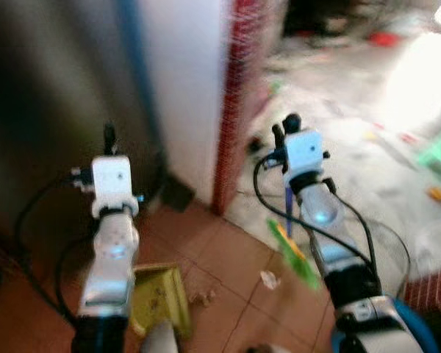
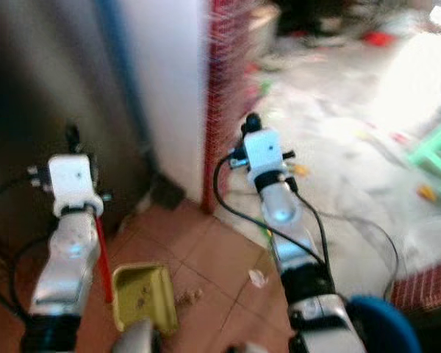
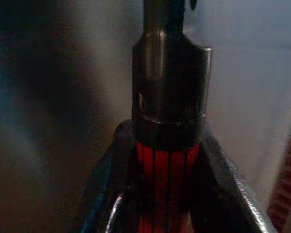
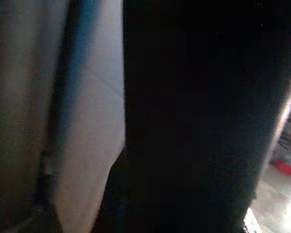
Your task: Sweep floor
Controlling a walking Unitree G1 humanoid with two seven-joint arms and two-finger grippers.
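1. Underfoot, a terracotta tiled floor point(image 1: 220, 257) is seen, giving way to a pale, litter-strewn floor beyond a red-patterned doorpost point(image 1: 235, 95); a white wall point(image 1: 184, 81) stands beside the post.
2. Both silver arms are raised before the camera, the left gripper point(image 1: 110, 138) toward the dark wall, the right gripper point(image 1: 285, 126) toward the doorway.
3. Low on the tiles, just beside the left arm, a yellow-green dustpan point(image 2: 141, 296) is seen with crumbs in it.
4. A red handle point(image 3: 167, 189) topped by a dark collar is clamped between the left jaws; it is seen running down toward the dustpan.
5. A green and yellow broom head on a blue stick point(image 1: 294, 254) is seen beside the right arm; whether the right jaws are parted or closed cannot be told.
6. Small scraps point(image 1: 269, 279) lie on the tiles near the dustpan.
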